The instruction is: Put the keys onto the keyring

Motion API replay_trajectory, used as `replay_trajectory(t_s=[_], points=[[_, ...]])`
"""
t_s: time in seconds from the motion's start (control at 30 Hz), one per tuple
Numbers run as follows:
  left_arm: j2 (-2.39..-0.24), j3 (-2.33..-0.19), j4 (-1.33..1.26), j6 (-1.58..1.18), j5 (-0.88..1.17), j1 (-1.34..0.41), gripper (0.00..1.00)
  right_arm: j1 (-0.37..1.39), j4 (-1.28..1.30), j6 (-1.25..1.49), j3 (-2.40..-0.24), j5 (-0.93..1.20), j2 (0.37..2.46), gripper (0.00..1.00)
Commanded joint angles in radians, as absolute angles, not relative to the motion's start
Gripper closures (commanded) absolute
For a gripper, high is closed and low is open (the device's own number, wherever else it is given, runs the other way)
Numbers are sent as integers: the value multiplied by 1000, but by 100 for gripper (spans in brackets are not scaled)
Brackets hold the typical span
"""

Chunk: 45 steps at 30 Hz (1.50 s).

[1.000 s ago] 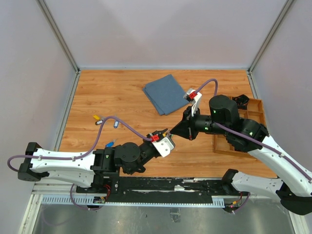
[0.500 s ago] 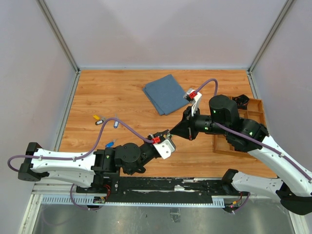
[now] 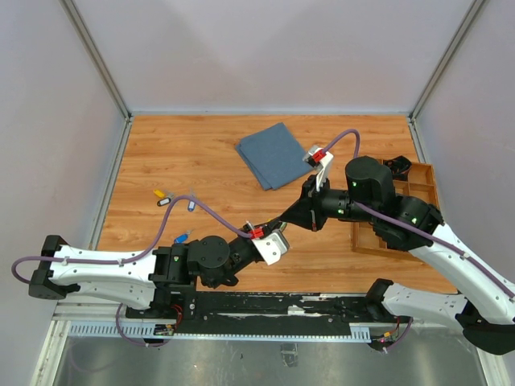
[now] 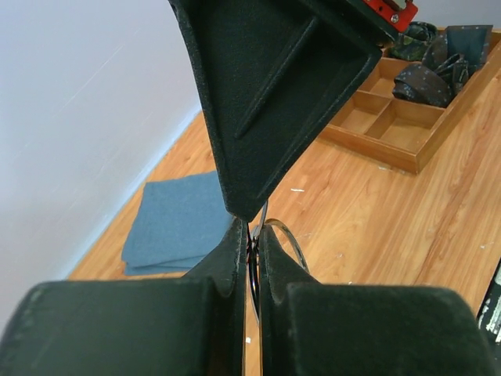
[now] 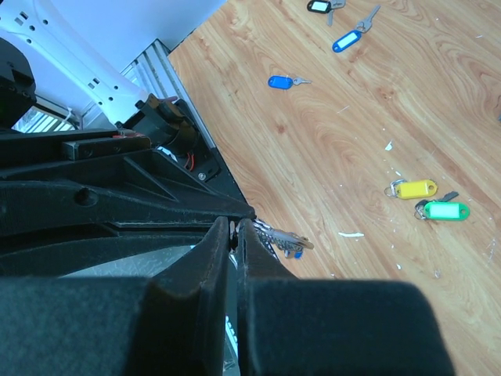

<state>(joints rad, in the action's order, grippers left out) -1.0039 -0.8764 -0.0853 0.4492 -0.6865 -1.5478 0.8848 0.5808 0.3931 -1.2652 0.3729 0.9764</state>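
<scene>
My two grippers meet tip to tip above the middle of the table. In the left wrist view my left gripper (image 4: 252,229) is shut on the thin silver keyring (image 4: 291,239), whose arc curves out to the right of the jaws. The right gripper's black finger (image 4: 266,94) comes down onto the same ring from above. My right gripper (image 5: 233,225) is shut too, pinching silvery metal at the ring. A silver key (image 5: 283,235) with a bit of blue tag sticks out beside its tips. Loose keys lie on the wood: blue (image 5: 279,81), yellow (image 5: 415,189), green (image 5: 445,210).
A folded blue cloth (image 3: 272,154) lies at the back of the table. A wooden compartment tray (image 3: 418,181) with dark items stands at the right, under the right arm. More tagged keys (image 3: 163,199) lie at the left, one blue (image 3: 182,237) by the left arm.
My left gripper has closed from partly open onto the keyring, and its wrist has sunk slightly. The right arm has not moved.
</scene>
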Motion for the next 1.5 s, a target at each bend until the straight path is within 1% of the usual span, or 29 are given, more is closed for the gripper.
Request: replay_trajectory(t_s=[0.0, 0.1, 0.17, 0.27, 0.4, 0.43, 0.5, 0.57, 0.77, 1.1, 1.47], points=[[-966, -866, -134, 449, -658, -1546, 99, 900, 544, 396, -1299, 334, 949, 90], [-963, -867, -125, 451, -667, -1545, 100, 900, 545, 379, -1295, 277, 921, 77], [-963, -867, -121, 449, -668, -1545, 99, 900, 545, 370, -1291, 253, 906, 73], [-963, -869, -114, 447, -668, -1545, 99, 901, 546, 361, -1290, 242, 895, 69], [-960, -872, -110, 441, -668, -1545, 99, 900, 563, 351, -1294, 233, 896, 70], [-959, -873, -109, 439, -668, -1545, 99, 900, 571, 347, -1294, 229, 897, 72], [-955, -874, -107, 437, -669, -1545, 99, 900, 585, 336, -1300, 226, 900, 80], [-952, -873, -105, 437, -673, -1545, 100, 901, 595, 326, -1306, 239, 903, 82], [-948, -873, -113, 433, -679, -1545, 99, 900, 644, 306, -1324, 283, 929, 76], [-951, -870, -116, 434, -690, -1545, 100, 901, 627, 305, -1316, 361, 949, 73], [-948, -868, -117, 436, -690, -1545, 99, 900, 624, 312, -1305, 356, 966, 73]])
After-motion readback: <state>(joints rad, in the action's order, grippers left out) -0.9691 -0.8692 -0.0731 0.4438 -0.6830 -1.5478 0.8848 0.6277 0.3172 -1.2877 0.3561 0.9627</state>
